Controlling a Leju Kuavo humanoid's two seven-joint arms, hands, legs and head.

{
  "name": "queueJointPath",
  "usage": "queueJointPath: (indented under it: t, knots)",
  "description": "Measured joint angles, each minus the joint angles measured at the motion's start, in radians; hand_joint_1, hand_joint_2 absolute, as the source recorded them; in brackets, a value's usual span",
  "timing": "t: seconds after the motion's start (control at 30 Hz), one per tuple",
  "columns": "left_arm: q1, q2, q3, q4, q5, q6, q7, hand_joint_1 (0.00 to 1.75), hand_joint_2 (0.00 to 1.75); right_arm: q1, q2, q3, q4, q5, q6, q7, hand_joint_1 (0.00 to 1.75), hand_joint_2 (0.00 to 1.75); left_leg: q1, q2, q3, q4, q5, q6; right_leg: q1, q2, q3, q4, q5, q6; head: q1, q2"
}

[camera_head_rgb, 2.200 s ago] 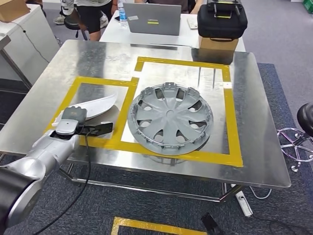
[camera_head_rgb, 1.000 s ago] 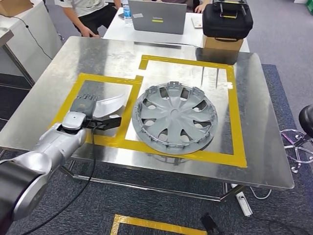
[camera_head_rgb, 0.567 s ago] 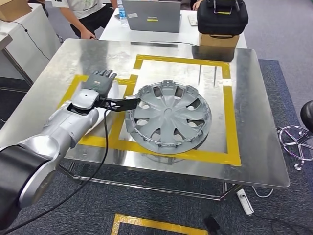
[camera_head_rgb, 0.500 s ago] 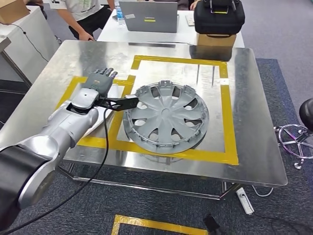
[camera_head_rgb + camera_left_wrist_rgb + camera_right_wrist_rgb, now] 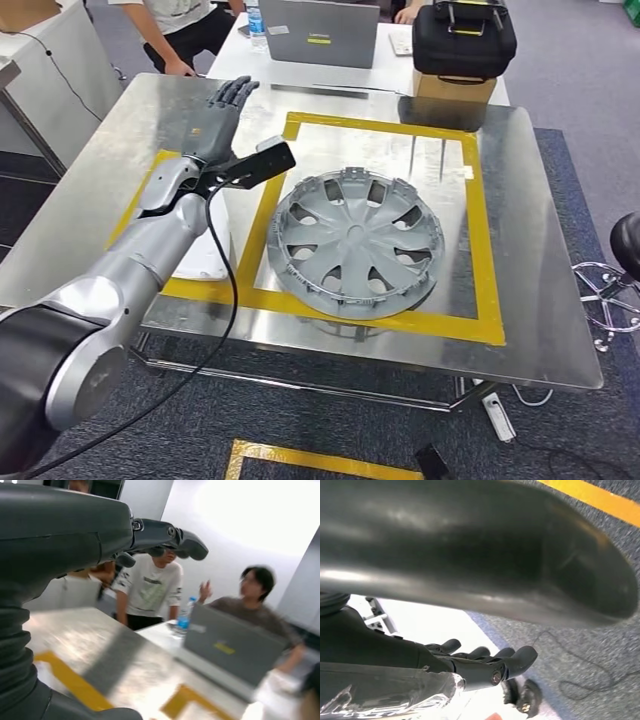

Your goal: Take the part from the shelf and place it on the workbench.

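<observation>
Nearest to you, a strip of yellow floor tape (image 5: 302, 462) is lying on the grey carpet, and a black cable (image 5: 226, 300) is hanging from the left forearm down past the front edge of the workbench (image 5: 528, 330). Your left hand (image 5: 215, 125) is hovering above the bench with its fingers (image 5: 166, 535) stretched out and apart, holding nothing. The white part (image 5: 205, 250) is lying flat on the bench inside the smaller taped frame (image 5: 143, 195) on the left, and the forearm is crossing over it and hiding part of it from you. Just beside it, inside the larger taped frame (image 5: 487, 260), a grey hubcap (image 5: 355, 240) is lying apart from the part. To the far right a black stool (image 5: 626, 240) is standing off the bench.

Your right hand (image 5: 463, 666) is hanging low over the carpet, fingers extended side by side with nothing between them.

Beyond the bench, a black case (image 5: 464, 40) is sitting on a cardboard box (image 5: 449, 88), with a grey laptop (image 5: 321, 30) and a water bottle (image 5: 255, 20) on the white table (image 5: 226, 60) behind, and people (image 5: 147, 587) are sitting at that table
</observation>
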Motion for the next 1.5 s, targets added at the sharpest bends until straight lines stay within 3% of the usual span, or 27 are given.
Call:
queueJointPath:
  t: [0.03,0.1,0.13,0.17,0.23,0.3,0.4,0.47,0.57,0.6,0.63,0.67,0.77,0.83,0.9,0.97,1.0,1.07,1.13,1.17,1.2,1.27,1.3,1.33,1.43,1.5]
  knots:
    - [0.039,-0.009,0.024,-0.059,0.112,-0.001,-0.048,0.0,0.0,0.004,0.0,-0.002,0.0,0.0,-0.006,-0.002,0.0,0.0,0.0,0.0,0.002,0.0,-0.002,0.004,-0.001,-0.001,-0.032,0.069,-0.03,0.004,0.003,0.0]
    - [0.146,-0.03,0.07,-0.201,0.376,-0.03,-0.131,0.0,0.0,0.012,0.0,-0.005,0.0,0.001,-0.014,-0.004,0.0,0.0,-0.002,0.001,0.007,0.0,-0.006,0.007,-0.001,-0.001,-0.088,0.177,-0.062,0.008,0.003,0.0]
    - [0.209,-0.042,0.089,-0.28,0.514,-0.058,-0.16,0.0,0.0,0.017,0.0,-0.006,0.0,0.002,-0.017,-0.004,0.0,0.0,-0.002,0.002,0.01,0.0,-0.009,0.007,-0.001,-0.001,-0.095,0.184,-0.053,0.009,0.003,0.0]
    - [0.266,-0.053,0.102,-0.352,0.631,-0.085,-0.177,0.0,0.0,0.021,0.0,-0.007,0.0,0.002,-0.02,-0.004,0.0,0.0,-0.001,0.002,0.013,0.0,-0.012,0.005,-0.002,-0.001,-0.081,0.147,-0.026,0.009,0.003,0.0]
    - [0.366,-0.072,0.112,-0.482,0.797,-0.124,-0.189,0.0,0.0,0.026,0.0,-0.008,0.0,0.002,-0.024,-0.004,0.0,0.0,0.0,0.0,0.019,0.001,-0.018,-0.001,-0.004,-0.001,-0.018,0.013,0.039,0.011,0.003,0.0]
    - [0.433,-0.085,0.113,-0.582,0.861,-0.129,-0.19,0.0,0.0,0.028,0.001,-0.009,0.0,0.002,-0.027,-0.004,0.0,0.0,-0.003,-0.004,0.019,0.004,-0.02,-0.011,-0.005,0.001,0.027,-0.076,0.065,0.003,0.004,0.0]
    - [0.492,-0.096,0.113,-0.675,0.952,-0.15,-0.177,0.0,0.0,0.03,0.001,-0.011,0.0,0.001,-0.031,-0.004,0.0,0.0,-0.002,-0.006,0.019,0.0,-0.021,-0.026,-0.002,0.005,0.033,-0.088,0.064,-0.02,0.004,0.0]
    - [0.53,-0.108,0.107,-0.728,1.026,-0.151,-0.164,0.0,0.0,0.033,0.001,-0.014,0.0,-0.003,-0.039,-0.003,0.0,0.0,-0.001,-0.003,0.008,0.028,-0.046,-0.035,-0.004,0.006,0.036,-0.091,0.065,-0.033,0.0,0.0]
    - [0.596,-0.122,0.078,-0.793,1.071,-0.124,-0.162,0.0,0.0,0.041,0.001,-0.019,0.0,-0.013,-0.05,-0.006,0.0,0.0,-0.002,0.0,-0.076,0.207,-0.141,-0.042,-0.005,0.004,0.037,-0.092,0.064,-0.042,-0.008,0.0]
    - [0.619,-0.125,0.066,-0.811,1.087,-0.122,-0.162,0.0,0.0,0.045,0.001,-0.022,0.0,-0.017,-0.053,-0.007,0.0,0.0,-0.002,0.0,-0.103,0.263,-0.16,-0.042,-0.005,0.003,0.037,-0.092,0.064,-0.043,-0.008,0.0]
    - [0.643,-0.126,0.052,-0.831,1.107,-0.123,-0.163,0.0,0.0,0.048,0.001,-0.025,0.0,-0.021,-0.056,-0.009,0.0,0.0,-0.002,0.0,-0.114,0.286,-0.158,-0.042,-0.005,0.003,0.037,-0.092,0.063,-0.043,-0.008,0.0]
    - [0.667,-0.127,0.038,-0.854,1.129,-0.129,-0.169,0.0,0.0,0.051,0.001,-0.029,0.0,-0.025,-0.058,-0.011,0.0,0.0,-0.001,0.0,-0.106,0.27,-0.138,-0.04,-0.005,0.003,0.038,-0.092,0.063,-0.043,-0.009,0.0]
    - [0.737,-0.126,-0.012,-0.947,1.157,-0.153,-0.22,0.0,0.0,0.06,0.001,-0.035,0.0,-0.033,-0.062,-0.021,0.0,0.0,-0.001,0.001,-0.009,0.086,-0.052,-0.032,-0.003,0.007,0.039,-0.089,0.06,-0.035,-0.011,0.0]
    - [0.776,-0.124,-0.044,-1.007,1.136,-0.154,-0.259,0.0,0.0,0.066,0.001,-0.039,0.0,-0.035,-0.062,-0.024,0.0,0.0,-0.002,0.001,0.025,0.017,-0.039,-0.025,0.002,0.008,0.038,-0.088,0.059,-0.024,-0.011,0.0]
    - [0.81,-0.119,-0.069,-1.056,1.101,-0.156,-0.295,0.0,0.0,0.07,0.001,-0.04,0.0,-0.036,-0.062,-0.027,0.0,0.0,-0.003,0.0,0.027,0.011,-0.039,-0.014,0.001,0.007,0.039,-0.092,0.06,-0.012,-0.009,0.0]
    - [0.834,-0.108,-0.092,-1.102,1.042,-0.173,-0.333,0.0,0.0,0.072,0.001,-0.041,0.0,-0.037,-0.061,-0.033,0.0,0.0,-0.001,0.0,0.028,0.008,-0.037,-0.001,-0.001,0.004,0.03,-0.071,0.042,-0.001,-0.005,0.0]
    - [0.845,-0.101,-0.106,-1.123,1.014,-0.188,-0.351,0.0,0.0,0.073,0.001,-0.042,0.0,-0.039,-0.06,-0.036,0.0,0.0,0.001,0.0,0.03,0.007,-0.036,0.003,-0.002,0.002,0.013,-0.031,0.017,0.002,-0.003,0.0]
    - [0.878,-0.087,-0.128,-1.158,0.996,-0.234,-0.384,0.0,0.0,0.076,0.001,-0.047,0.0,-0.043,-0.059,-0.041,0.0,0.0,-0.001,0.001,0.031,0.007,-0.037,0.009,-0.002,0.0,-0.044,0.099,-0.048,0.008,0.003,0.0]
    - [0.924,-0.078,-0.138,-1.185,1.038,-0.309,-0.412,0.0,0.0,0.082,0.0,-0.052,0.0,-0.045,-0.059,-0.044,0.0,0.0,-0.002,0.002,0.032,0.007,-0.038,0.011,-0.002,0.0,-0.083,0.189,-0.078,0.01,0.003,0.0]
    - [0.945,-0.076,-0.14,-1.197,1.068,-0.355,-0.422,0.0,0.0,0.085,-0.001,-0.054,0.0,-0.046,-0.059,-0.045,0.0,0.0,-0.003,0.002,0.033,0.007,-0.039,0.011,-0.002,0.0,-0.077,0.179,-0.065,0.009,0.003,0.0]
    - [0.963,-0.075,-0.141,-1.208,1.096,-0.401,-0.431,0.0,0.0,0.087,-0.002,-0.056,0.0,-0.046,-0.059,-0.047,0.0,0.0,-0.002,0.001,0.034,0.008,-0.04,0.01,-0.002,0.0,-0.05,0.13,-0.036,0.008,0.003,0.0]
    - [0.988,-0.075,-0.142,-1.229,1.134,-0.476,-0.444,0.0,0.0,0.086,-0.005,-0.058,0.0,-0.046,-0.057,-0.05,0.0,0.0,-0.003,0.0,0.038,0.009,-0.043,0.004,-0.002,0.0,0.027,-0.011,0.018,0.004,0.004,0.0]
    - [0.997,-0.076,-0.143,-1.24,1.138,-0.502,-0.449,0.0,0.0,0.084,-0.006,-0.058,0.0,-0.045,-0.056,-0.052,0.0,0.0,-0.005,-0.001,0.039,0.01,-0.044,-0.001,-0.002,0.001,0.054,-0.06,0.032,0.0,0.003,0.0]
    - [1.005,-0.077,-0.143,-1.25,1.136,-0.521,-0.453,0.0,0.0,0.082,-0.007,-0.058,0.0,-0.043,-0.054,-0.052,0.0,0.0,-0.006,-0.001,0.04,0.009,-0.044,-0.007,-0.001,0.002,0.067,-0.084,0.034,-0.004,0.003,0.0]
    - [1.019,-0.081,-0.148,-1.274,1.111,-0.564,-0.457,0.0,0.0,0.083,-0.009,-0.06,0.0,-0.037,-0.05,-0.053,0.0,0.0,-0.005,-0.001,0.042,0.006,-0.043,-0.023,0.001,0.004,0.069,-0.089,0.036,-0.024,0.002,0.0]
    - [1.024,-0.084,-0.153,-1.282,1.085,-0.584,-0.458,0.0,0.0,0.082,-0.011,-0.061,0.0,-0.036,-0.047,-0.055,0.0,0.0,-0.004,0.0,0.023,0.049,-0.076,-0.034,-0.002,0.003,0.069,-0.093,0.039,-0.037,-0.002,0.0]
